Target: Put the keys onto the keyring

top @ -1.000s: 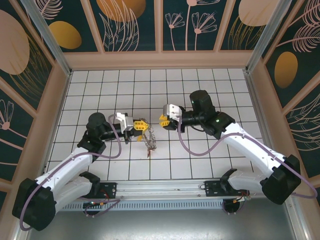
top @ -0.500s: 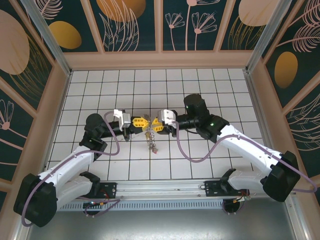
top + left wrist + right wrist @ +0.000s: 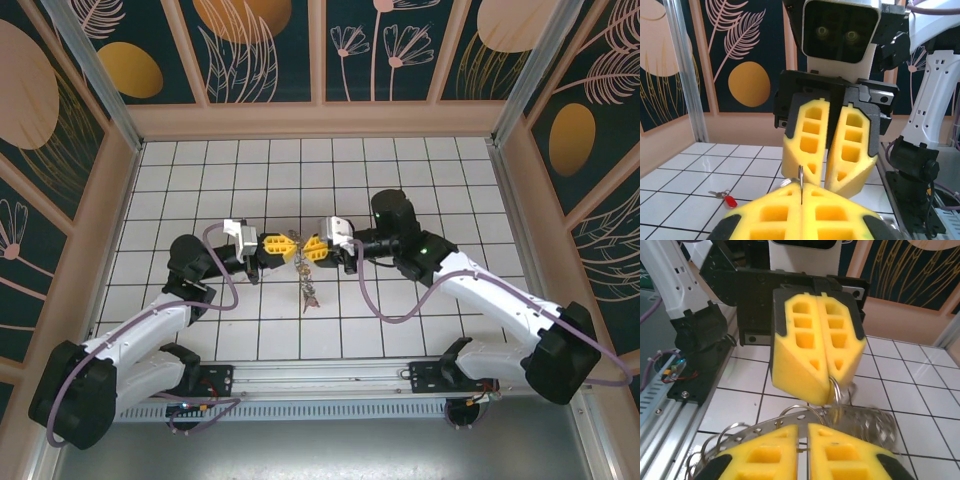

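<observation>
My left gripper (image 3: 287, 247) and right gripper (image 3: 309, 247) meet tip to tip above the middle of the floor. The keyring (image 3: 308, 288) hangs below them as a silvery bundle. From the right wrist it is a grey metal band (image 3: 805, 421) with holes and small wire rings, lying across my right gripper's (image 3: 803, 432) fingertips, which are nearly closed on it. My left gripper (image 3: 801, 192) is shut on a thin silvery ring (image 3: 801, 177) of the keyring. A blurred tan shape hangs under that ring (image 3: 835, 389). A red-headed key (image 3: 730, 201) lies on the tiles.
The white tiled floor (image 3: 200, 180) is walled by tan rails and patterned panels. A metal rail (image 3: 320, 375) with the arm bases runs along the near edge. Cables loop beside both arms.
A second ago the right gripper was apart; it moved left to meet the left gripper. Since half a second ago both stay tip to tip, and the hanging keyring has swung slightly right.
</observation>
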